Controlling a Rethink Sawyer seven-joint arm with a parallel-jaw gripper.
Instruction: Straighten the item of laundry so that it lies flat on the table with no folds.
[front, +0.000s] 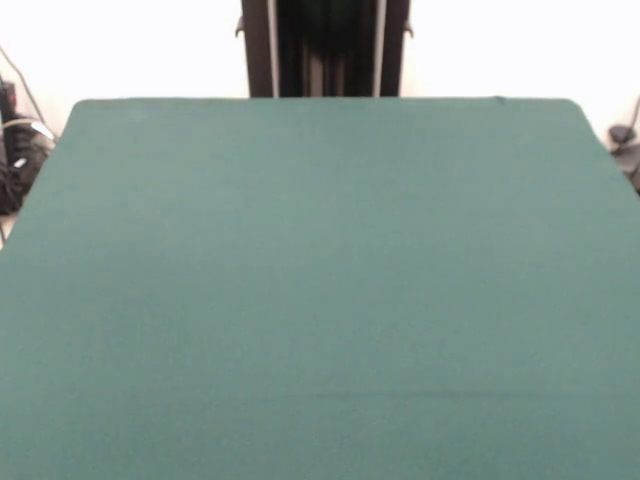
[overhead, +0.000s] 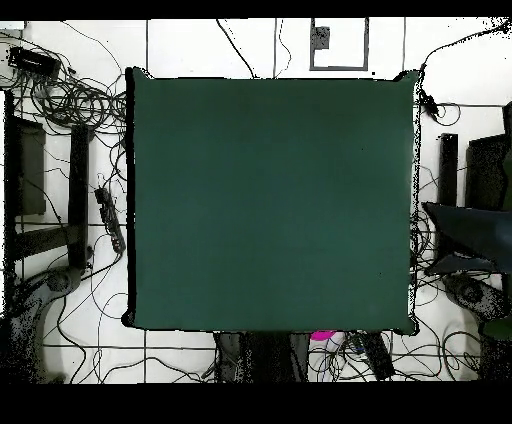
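Observation:
The table (front: 320, 280) is covered with dark green cloth and fills most of the front view. It also shows in the overhead view (overhead: 270, 200) as a large green rectangle. The jeans are out of view in the front view and show in part at the right edge of the overhead view. The gripper shows in neither view. Only the robot's black pedestal (front: 325, 48) stands at the table's far edge in the front view, and its base (overhead: 265, 355) shows at the bottom of the overhead view.
Tangled cables (overhead: 75, 90) and black stands (overhead: 78, 190) lie on the white floor left of the table. Dark equipment (overhead: 470, 230) sits to the right. Cables (front: 20, 150) show at the left edge of the front view.

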